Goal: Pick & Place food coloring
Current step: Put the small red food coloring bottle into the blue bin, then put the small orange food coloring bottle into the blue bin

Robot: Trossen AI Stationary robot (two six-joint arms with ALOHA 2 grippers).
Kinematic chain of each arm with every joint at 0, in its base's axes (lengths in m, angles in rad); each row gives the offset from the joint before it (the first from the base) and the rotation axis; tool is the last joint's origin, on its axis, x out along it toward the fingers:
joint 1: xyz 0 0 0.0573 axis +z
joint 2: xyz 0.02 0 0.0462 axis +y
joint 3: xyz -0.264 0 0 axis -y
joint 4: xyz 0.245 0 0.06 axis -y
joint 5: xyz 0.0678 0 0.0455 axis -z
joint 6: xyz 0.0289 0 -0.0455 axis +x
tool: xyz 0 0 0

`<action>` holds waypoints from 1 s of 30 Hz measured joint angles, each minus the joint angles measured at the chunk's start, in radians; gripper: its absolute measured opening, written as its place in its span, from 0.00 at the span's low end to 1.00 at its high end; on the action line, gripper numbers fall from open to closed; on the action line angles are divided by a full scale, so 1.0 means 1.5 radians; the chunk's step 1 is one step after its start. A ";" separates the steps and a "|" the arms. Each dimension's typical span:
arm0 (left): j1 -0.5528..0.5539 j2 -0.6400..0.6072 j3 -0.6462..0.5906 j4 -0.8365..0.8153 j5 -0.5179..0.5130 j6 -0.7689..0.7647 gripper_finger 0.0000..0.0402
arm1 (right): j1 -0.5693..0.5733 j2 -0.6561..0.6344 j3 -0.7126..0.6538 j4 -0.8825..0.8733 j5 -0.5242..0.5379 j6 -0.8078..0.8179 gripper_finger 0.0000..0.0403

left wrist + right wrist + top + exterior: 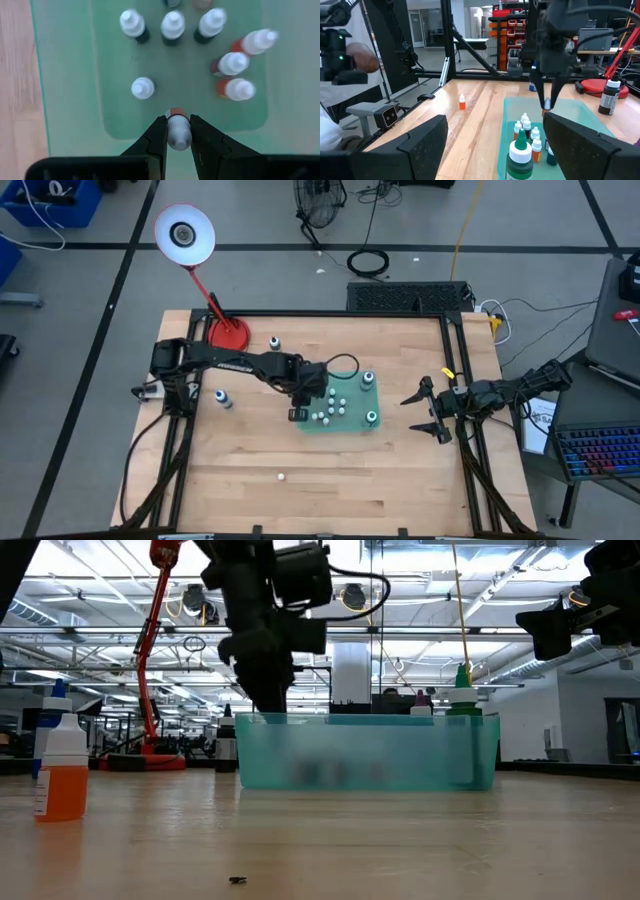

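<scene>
Food coloring bottles (172,25): tiny, whitish caps, some w/ orange-red bodies, some dark; most stand clustered in the teal tray (345,420) near the table's (330,480) middle. Two bigger ones w/ white caps sit at the tray's right corners, one green-tipped (520,150). A few strays outside: an orange one (62,768) on bare wood toward the table's front edge, a dark one (222,398) near the left edge, another (274,342) toward the back edge. My left gripper (178,134) is clamped on one small bottle (178,131), white cap, orange-red body, held over the tray's left side. Left arm reaches in from the left edge, wrist pointing down. My right gripper (428,408) is spread wide, holding nothing, hovering by the right edge.
</scene>
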 joint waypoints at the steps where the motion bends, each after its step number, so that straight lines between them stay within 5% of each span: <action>1: 0.003 0.000 -0.009 0.010 0.002 -0.001 0.16 | 0.000 0.000 0.000 0.000 0.000 0.000 0.78; 7: 0.012 0.000 -0.040 0.048 0.034 -0.013 0.16 | 0.000 0.000 0.000 0.000 0.000 0.000 0.78; 20: 0.001 0.000 -0.039 0.075 0.044 -0.040 0.35 | 0.000 0.000 0.000 0.000 0.000 0.000 0.78; 30: -0.008 -0.001 0.118 -0.169 0.045 -0.097 0.32 | 0.000 0.000 0.000 0.000 0.000 0.000 0.78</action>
